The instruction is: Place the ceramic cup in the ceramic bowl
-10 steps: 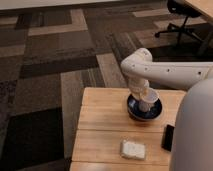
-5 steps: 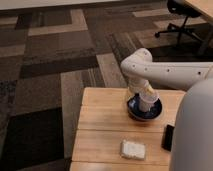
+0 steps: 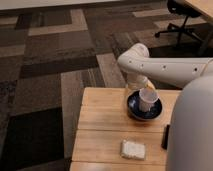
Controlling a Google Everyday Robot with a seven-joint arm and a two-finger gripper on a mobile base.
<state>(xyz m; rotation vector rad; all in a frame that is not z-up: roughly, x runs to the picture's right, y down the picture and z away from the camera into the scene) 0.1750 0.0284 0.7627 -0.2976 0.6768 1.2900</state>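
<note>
The ceramic bowl (image 3: 134,111), round and dark blue, stands on the wooden table (image 3: 100,125) toward its back right. The small white ceramic cup (image 3: 148,100) is inside the bowl's outline, tilted, with its open mouth facing up and to the right. My gripper (image 3: 140,88) is at the end of the white arm that comes in from the right. It hangs right over the back of the bowl, against the cup's upper left side. The cup hides part of the bowl's far rim.
A flat white rectangular block (image 3: 132,149) lies near the table's front edge. A dark object (image 3: 165,136) is at the table's right edge beside my white body (image 3: 192,130). Patterned carpet lies around the table, with an office chair (image 3: 180,15) at the far right.
The cup and gripper have stayed about where they were over the bowl. The block and the table have not moved.
</note>
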